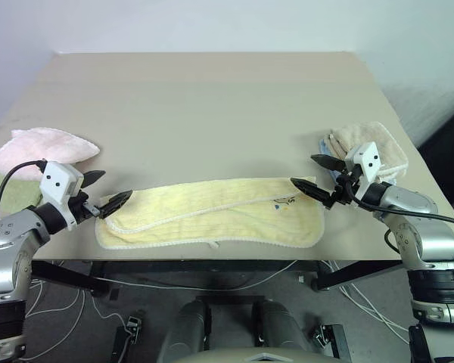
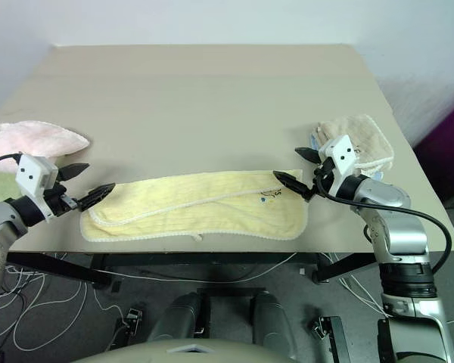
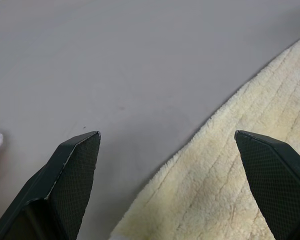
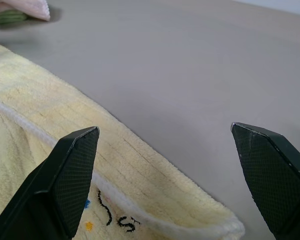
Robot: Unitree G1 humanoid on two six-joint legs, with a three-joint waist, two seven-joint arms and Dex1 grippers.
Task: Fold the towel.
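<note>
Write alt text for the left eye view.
A pale yellow terry-cloth towel lies lengthwise along the beige table's near edge, with an open gripper at each end: left gripper, right gripper.

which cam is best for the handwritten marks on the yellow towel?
Right wrist view: the dark marks sit large on the towel, just under its whitish hem, between the open right gripper fingers. Both eye views show them only as a tiny squiggle near the towel's right end. The left wrist view shows plain terry.
</note>
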